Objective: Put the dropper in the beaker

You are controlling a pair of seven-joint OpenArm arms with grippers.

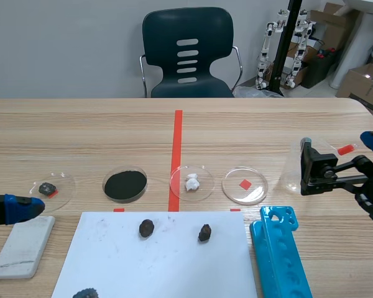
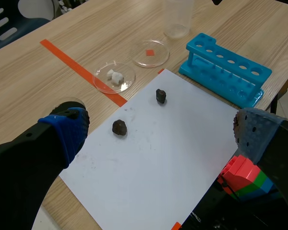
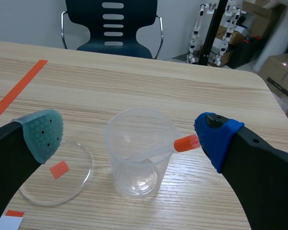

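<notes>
Right claw (image 3: 127,139) first: it's spread wide, released, nothing gripped. The clear plastic beaker (image 3: 137,158) stands upright on the pale wooden table (image 3: 134,81), right between my two fingers. And there's the clear dropper with the orange-red bulb (image 3: 186,143): it's in the beaker, leaning, tip down near the bottom. Its stem is propped on the rim and its bulb pokes out over the edge just beside my blue pad (image 3: 216,139). Whether bulb and pad actually touch, I can't tell.

Next to the beaker, toward the middle of the table, sits a round clear petri dish with a small orange-red square (image 3: 57,177) showing in it.

Over to my left claw (image 2: 161,132): it's also released, fingers apart, holding nothing. It hangs well above the table at my near-left side, well apart from the beaker. Just beside it in the scene view lies a flat grey-white block (image 1: 23,245).

In front of me lies a white sheet of paper (image 1: 168,267) with two small dark stones (image 1: 146,228) on it, side by side but apart. A blue plastic test-tube rack (image 1: 280,254) stands just off the paper's right edge, nearer to me than the beaker.

Beyond the paper runs a row of dishes:
- a dish with a dark stone (image 1: 50,188)
- a dish of black powder (image 1: 125,184)
- a dish with a white lump (image 1: 191,182)

A dark plastic chair (image 1: 188,53) stands across the table.
</notes>
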